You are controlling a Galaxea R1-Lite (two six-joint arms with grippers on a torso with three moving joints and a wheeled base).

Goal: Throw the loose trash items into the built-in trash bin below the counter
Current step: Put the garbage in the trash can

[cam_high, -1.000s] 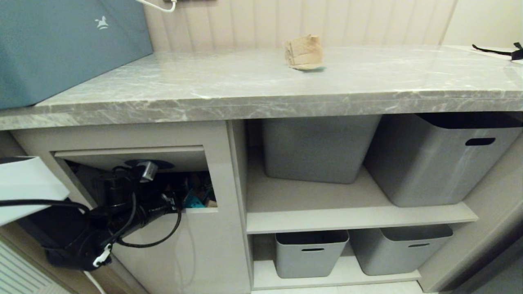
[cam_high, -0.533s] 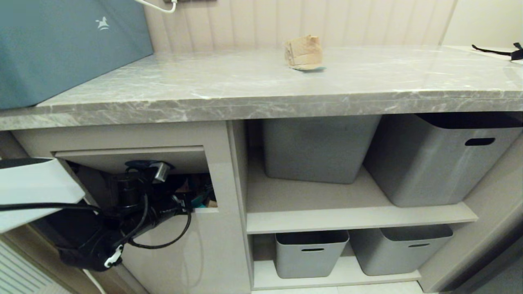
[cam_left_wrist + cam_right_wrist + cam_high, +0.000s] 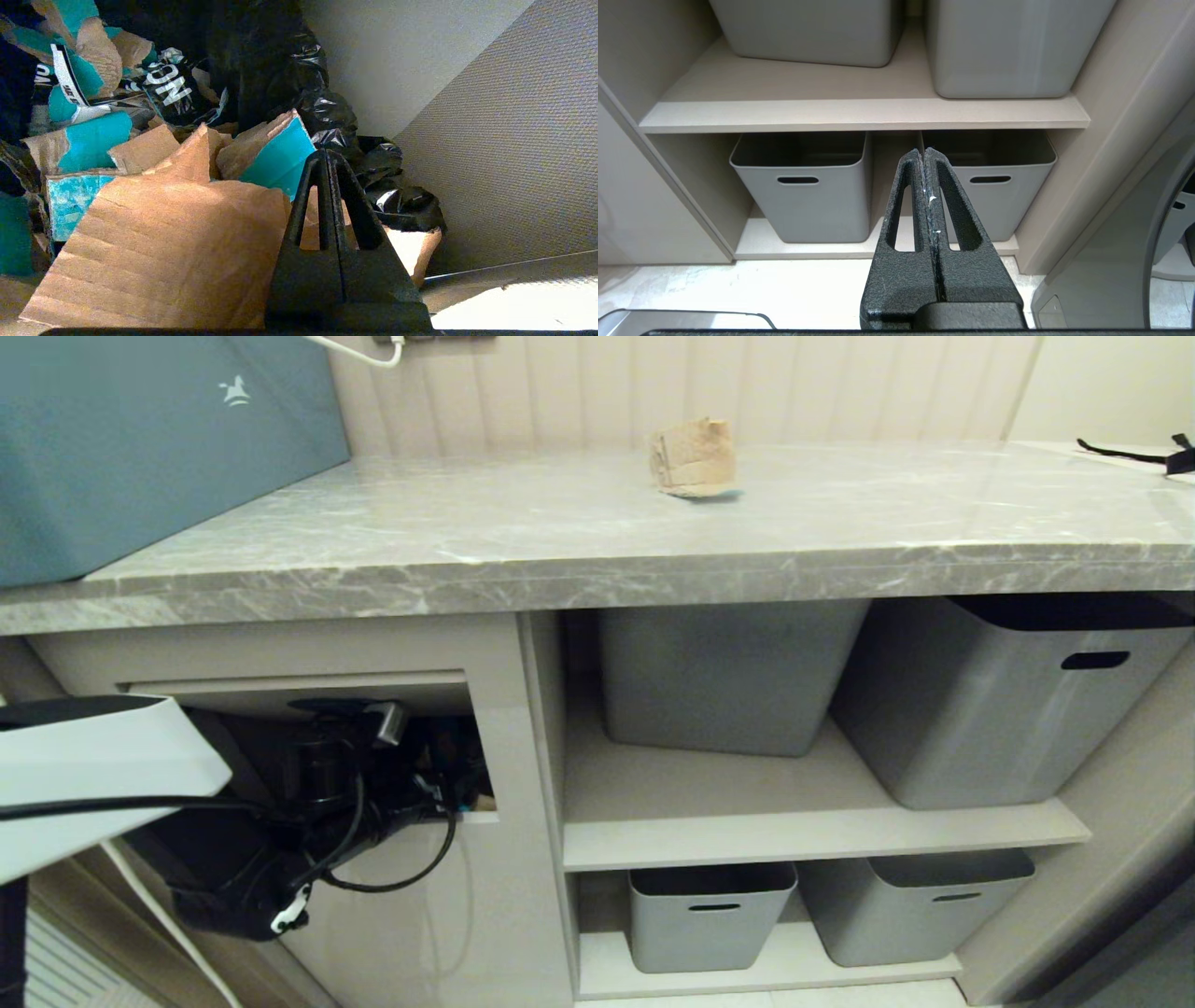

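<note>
the left gripper [image 3: 325, 156] sits inside the trash bin [image 3: 485, 709] opening with its jaws pressed together on nothing, brown-and-teal scraps [image 3: 154, 224] heaped just beside and beyond the tips. the one scrap [image 3: 693, 457] left out lies on the counter [image 3: 560, 551], well above these jaws and off to their right. the right gripper [image 3: 926, 156], jaws also pressed together and empty, hangs low before the grey bins [image 3: 803, 196], so neither is close; the right is probably the nearer side.
</note>
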